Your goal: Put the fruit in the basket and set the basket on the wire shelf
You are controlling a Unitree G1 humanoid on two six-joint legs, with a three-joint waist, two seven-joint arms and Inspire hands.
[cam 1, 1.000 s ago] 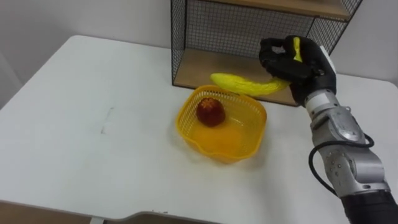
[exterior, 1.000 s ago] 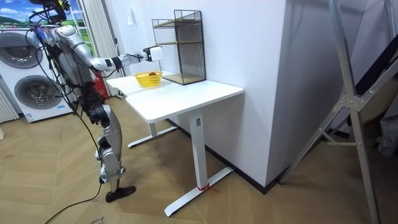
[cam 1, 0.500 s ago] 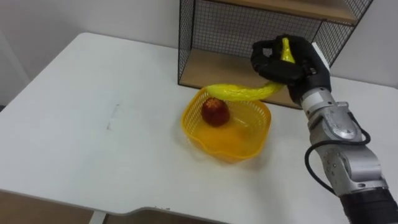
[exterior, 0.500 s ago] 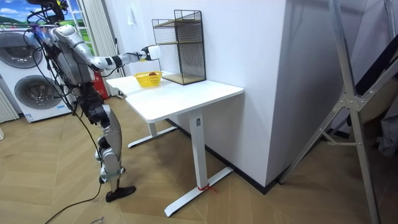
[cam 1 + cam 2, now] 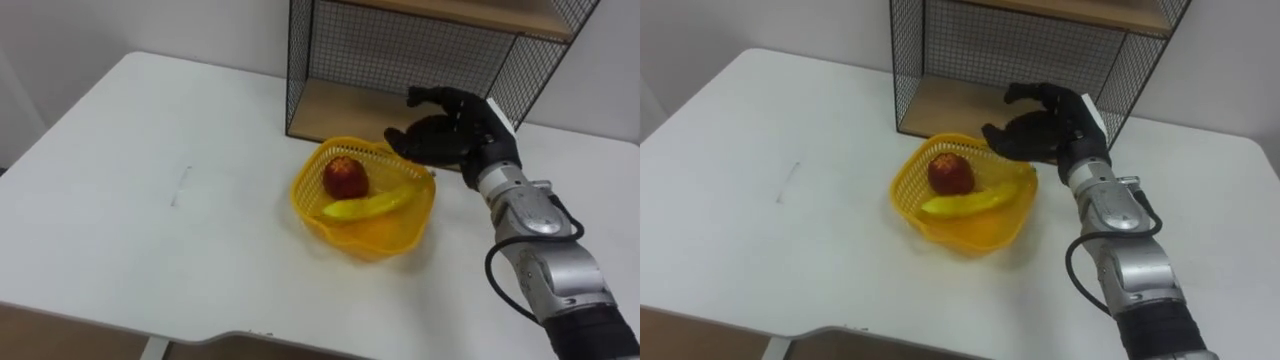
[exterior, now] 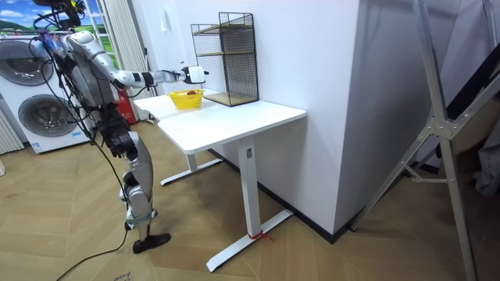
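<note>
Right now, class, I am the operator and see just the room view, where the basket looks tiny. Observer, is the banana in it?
Observer: Yes, the banana lies in the basket.
Operator: And the apple?
Observer: The apple sits there too, behind the banana, on the side toward the wire shelf.
Operator: Does the right robot hand hold anything?
Observer: No, the right robot hand is open and holds nothing, by the basket's far right rim.
</note>
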